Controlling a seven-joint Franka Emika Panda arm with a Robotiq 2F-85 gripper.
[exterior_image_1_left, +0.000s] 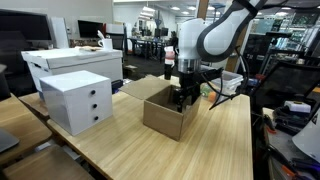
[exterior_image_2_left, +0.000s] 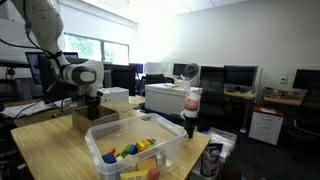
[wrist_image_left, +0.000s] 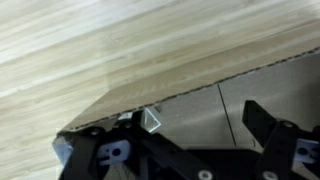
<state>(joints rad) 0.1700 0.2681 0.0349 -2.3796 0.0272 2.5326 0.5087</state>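
Nearest thing: open-topped brown cardboard box (exterior_image_1_left: 168, 112), mid light-wood bench (exterior_image_1_left: 120, 150), near a white three-drawer cabinet (exterior_image_1_left: 78, 100). Hand (exterior_image_1_left: 183, 97) low at box mouth in both exterior views, spread as wide as it goes, nothing btw the jaws, no contact w/ cardboard discernible. Prob. light & thin-walled: stiff-ish along creases, but apt to flex under a squeeze and slide on smooth wood if nudged; flaps floppy, likely to bend rather than carry the whole box. Best hold, judging by shape: pinch an upright side wall near a corner, straddling the rim, not a loose flap. Hard to make out: box contents hidden in both exterior views; depth of hand inside unclear. In wrist view, blurred: box rim and part of its inside against bench grain, a small shiny, pale-edged item by the left finger, fingers cropped at bottom edge. Clear plastic bin w/ coloured toys (exterior_image_2_left: 140, 150) well apart.
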